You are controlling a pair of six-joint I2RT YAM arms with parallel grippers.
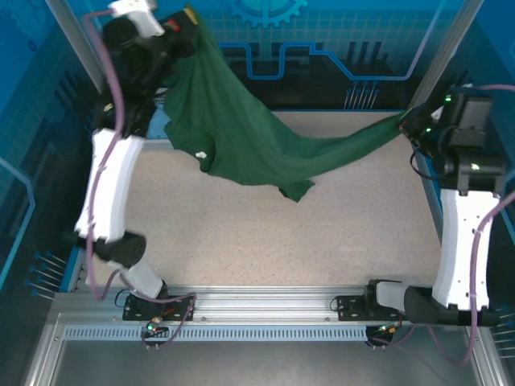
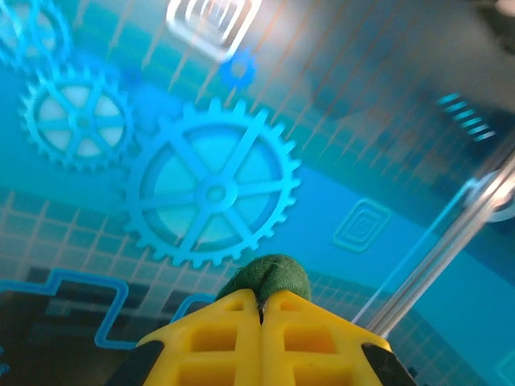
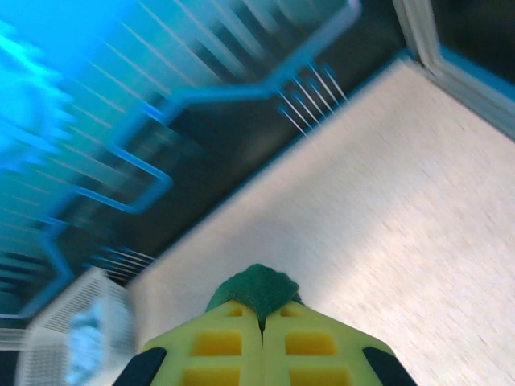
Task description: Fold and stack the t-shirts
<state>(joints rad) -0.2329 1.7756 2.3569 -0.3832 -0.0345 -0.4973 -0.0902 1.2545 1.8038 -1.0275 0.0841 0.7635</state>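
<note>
The dark green t-shirt (image 1: 241,133) hangs stretched in the air above the table, held at both ends. My left gripper (image 1: 187,16) is raised high at the back left, shut on one end; a bunch of green cloth (image 2: 269,277) pokes out past its yellow fingers (image 2: 221,334). My right gripper (image 1: 405,122) is at the right side, lower, shut on the other end of the shirt (image 3: 257,288). The shirt's lowest fold (image 1: 296,191) droops toward the table's middle. The light blue t-shirt lies in the white basket.
The speckled beige table (image 1: 282,241) lies under the shirt. A white lattice basket (image 3: 76,334) shows blurred at the lower left of the right wrist view. Metal frame posts (image 1: 68,32) stand at the back corners, with blue patterned walls behind.
</note>
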